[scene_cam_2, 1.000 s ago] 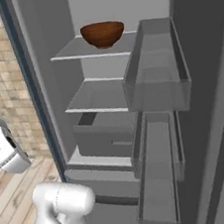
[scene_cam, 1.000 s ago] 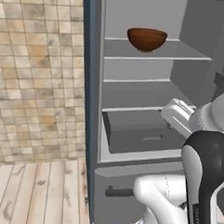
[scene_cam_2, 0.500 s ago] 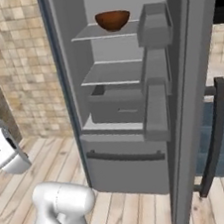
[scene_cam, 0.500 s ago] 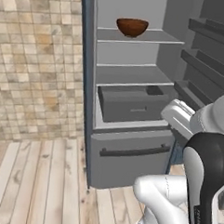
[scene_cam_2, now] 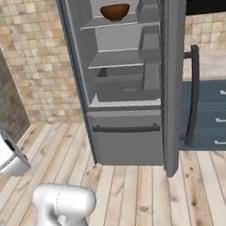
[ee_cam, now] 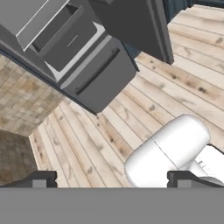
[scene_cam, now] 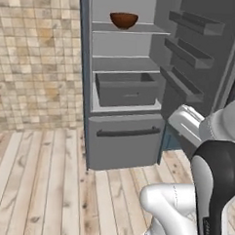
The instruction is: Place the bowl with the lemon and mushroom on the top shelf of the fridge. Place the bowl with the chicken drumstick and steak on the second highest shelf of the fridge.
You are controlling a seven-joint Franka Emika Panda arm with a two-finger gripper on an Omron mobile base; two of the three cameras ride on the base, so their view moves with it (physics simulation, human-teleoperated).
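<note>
While the fridge [scene_cam_2: 130, 77] stood open, 1 bowl [scene_cam: 123, 19] sat on its top shelf [scene_cam: 129, 28], apparently the bowl with the lemon and mushroom, though its contents were too small to tell. That suggested 1 of 2 placements done; the second highest shelf [scene_cam: 124, 65] lay bare. The gripper [ee_cam: 111, 178] held nothing, fingertips wide apart. Right of the fridge, blue drawers [scene_cam_2: 222, 121] appeared in the right base view.

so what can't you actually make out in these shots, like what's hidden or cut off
- What the bowl on the top shelf holds: both base views look at it from the side and from afar, so its wall hides the inside.
- The second bowl: cannot be placed from these views.
- The second highest shelf: the door bins cover its right end in the right base view.
- The gripper: only the fingertips rise at the hand view's bottom edge, wide apart with nothing between.
</note>
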